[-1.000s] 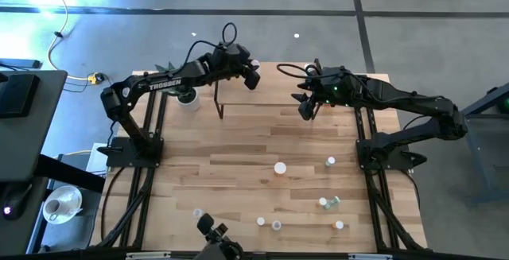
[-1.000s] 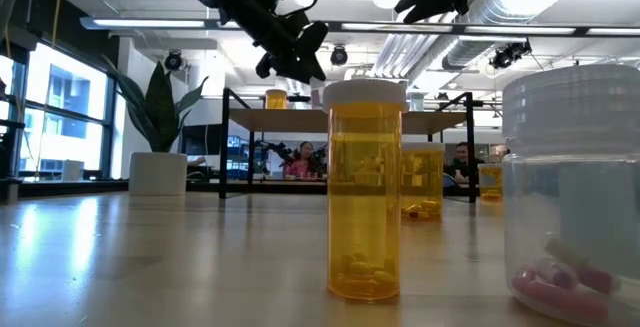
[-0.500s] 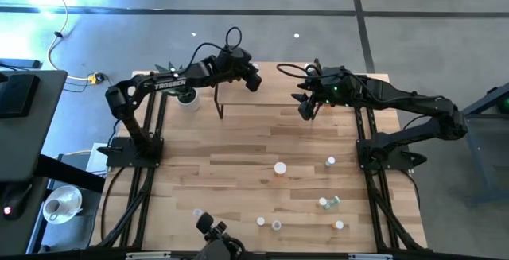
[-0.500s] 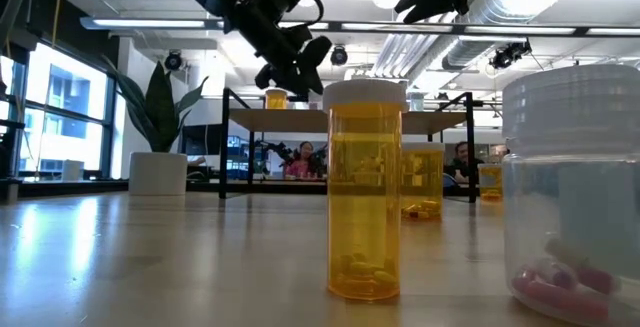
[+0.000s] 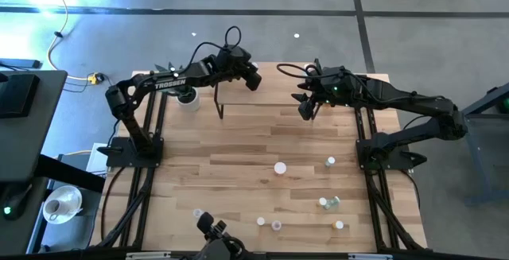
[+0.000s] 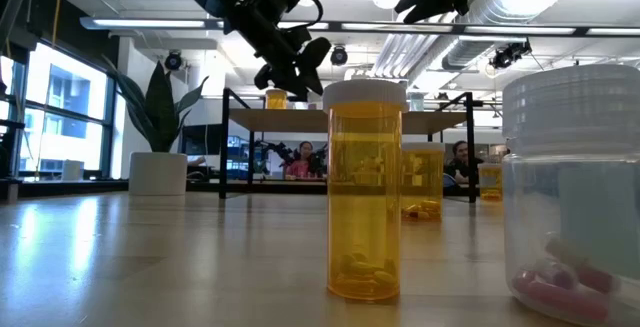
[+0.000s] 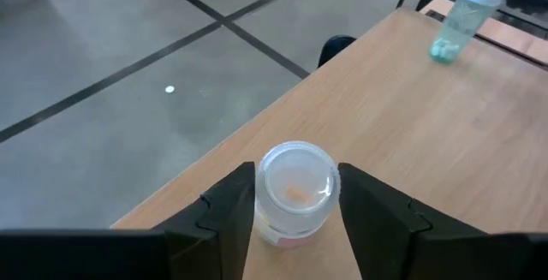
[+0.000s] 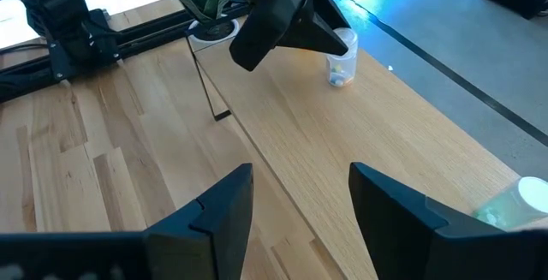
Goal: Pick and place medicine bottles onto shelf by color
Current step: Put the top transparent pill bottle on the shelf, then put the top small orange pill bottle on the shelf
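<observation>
change: against a second ago, we see the left gripper point(image 7: 291, 220) loosen around the clear bottle point(image 7: 294, 186), fingers point(image 7: 233, 207) standing just off its sides; bottle sits upright on the shelf point(image 7: 445, 134).
meaning: we judge this bottle placed, release under way.
edge: bottle stands close to the shelf's far edge.
neighbour: green bottle point(image 7: 462, 19) well apart on the shelf.
right gripper point(image 8: 295, 199): open, empty, hovering above the shelf.
room: we count several bottles point(image 5: 280, 167) waiting on the table point(image 5: 238, 172), well clear of the shelf.
</observation>
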Motion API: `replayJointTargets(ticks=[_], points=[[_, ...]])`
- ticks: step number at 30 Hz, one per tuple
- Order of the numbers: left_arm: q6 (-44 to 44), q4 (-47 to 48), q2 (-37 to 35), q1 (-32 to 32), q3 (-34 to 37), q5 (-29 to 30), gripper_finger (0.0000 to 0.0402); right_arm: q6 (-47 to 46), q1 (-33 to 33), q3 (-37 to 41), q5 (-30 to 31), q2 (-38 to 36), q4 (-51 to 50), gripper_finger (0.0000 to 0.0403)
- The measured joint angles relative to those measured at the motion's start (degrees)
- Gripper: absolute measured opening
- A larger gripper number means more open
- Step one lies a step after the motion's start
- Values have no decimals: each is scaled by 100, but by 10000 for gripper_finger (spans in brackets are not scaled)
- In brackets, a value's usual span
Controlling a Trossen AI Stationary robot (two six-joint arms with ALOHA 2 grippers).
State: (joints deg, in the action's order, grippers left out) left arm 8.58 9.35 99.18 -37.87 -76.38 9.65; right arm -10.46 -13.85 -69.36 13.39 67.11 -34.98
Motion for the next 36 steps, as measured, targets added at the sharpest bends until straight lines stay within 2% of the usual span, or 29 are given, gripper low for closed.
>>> replayJointTargets(ticks=[9, 24, 36], points=[[25, -15, 2, 0, 0, 0, 158, 0, 0, 0, -2, 0, 0, 185], [-61, -236, -6, 0, 4, 2, 185, 0, 2, 0, -2, 0, -2, 185], [-153, 112, -702, -15, 7, -1, 186, -27, 2, 0, -10, 0, -293, 185]])
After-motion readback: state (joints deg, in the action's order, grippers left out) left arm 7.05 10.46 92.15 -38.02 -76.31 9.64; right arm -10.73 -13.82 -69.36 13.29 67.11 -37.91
